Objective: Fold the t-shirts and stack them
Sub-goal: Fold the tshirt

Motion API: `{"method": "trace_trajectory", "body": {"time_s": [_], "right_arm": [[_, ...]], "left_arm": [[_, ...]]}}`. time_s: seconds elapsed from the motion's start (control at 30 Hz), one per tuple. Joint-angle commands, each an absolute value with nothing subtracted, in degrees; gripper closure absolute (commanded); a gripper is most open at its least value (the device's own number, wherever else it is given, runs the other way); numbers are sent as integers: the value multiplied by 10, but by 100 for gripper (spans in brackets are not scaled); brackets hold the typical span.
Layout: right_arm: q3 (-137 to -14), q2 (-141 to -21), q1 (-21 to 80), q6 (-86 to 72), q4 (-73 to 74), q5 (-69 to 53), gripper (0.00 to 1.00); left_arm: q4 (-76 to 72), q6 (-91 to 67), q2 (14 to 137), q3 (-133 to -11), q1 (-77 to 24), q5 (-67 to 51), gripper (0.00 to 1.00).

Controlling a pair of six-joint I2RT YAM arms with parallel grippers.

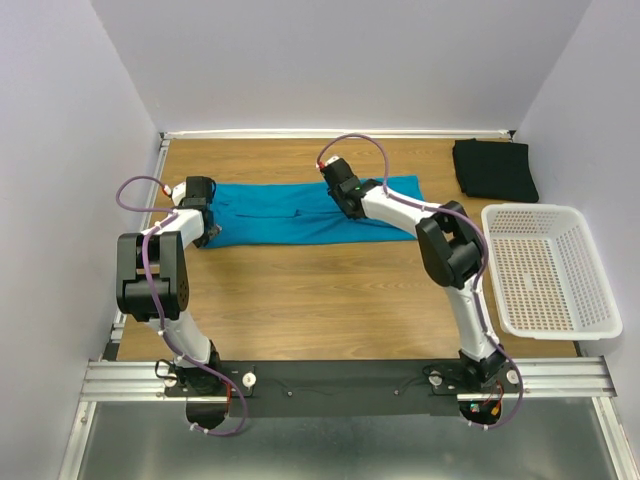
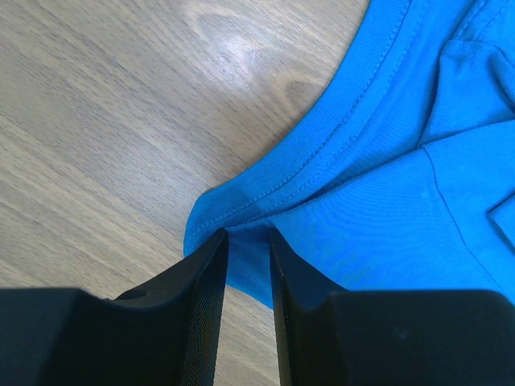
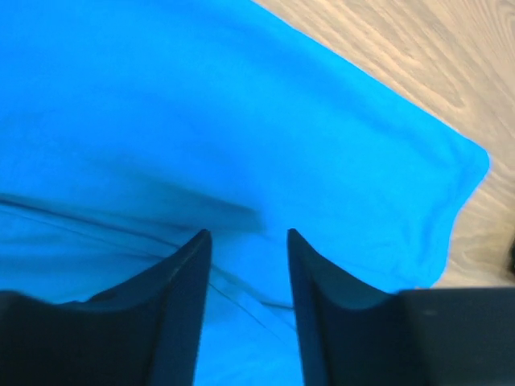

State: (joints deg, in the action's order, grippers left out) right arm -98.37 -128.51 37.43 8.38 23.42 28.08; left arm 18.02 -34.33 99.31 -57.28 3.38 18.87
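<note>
The teal-blue t-shirt [image 1: 300,212] lies as a long folded band across the far middle of the table. My left gripper [image 1: 207,228] is at its left end. In the left wrist view it [image 2: 248,233] is part open over the teal cloth [image 2: 386,161] beside the ribbed collar. My right gripper [image 1: 345,193] hangs over the band's right half. In the right wrist view its jaws [image 3: 248,233] stand open just above the cloth [image 3: 241,121], with nothing between them. The black t-shirt [image 1: 494,168] lies folded at the far right corner.
A white perforated basket [image 1: 545,207] stands at the right edge of the table, just in front of the black shirt. Bare wood [image 1: 320,300] lies between the teal shirt and the arm bases. White walls close in the back and both sides.
</note>
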Motion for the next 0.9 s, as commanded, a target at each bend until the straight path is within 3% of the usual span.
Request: {"method": "trace_trajectory", "body": {"time_s": [0.0, 0.13, 0.27, 0.4, 0.87], "right_arm": [[-967, -1234, 373, 72, 239, 317, 47], [-898, -1165, 349, 26, 239, 297, 42], [-801, -1096, 316, -37, 238, 219, 27], [-750, -1078, 307, -6, 236, 221, 18], [-747, -1121, 304, 55, 235, 302, 12]], "left_arm": [[197, -343, 989, -555, 38, 209, 64], [196, -343, 986, -555, 38, 210, 64], [194, -343, 986, -555, 38, 207, 64], [192, -343, 988, -556, 36, 203, 64], [190, -341, 984, -555, 33, 198, 64]]}}
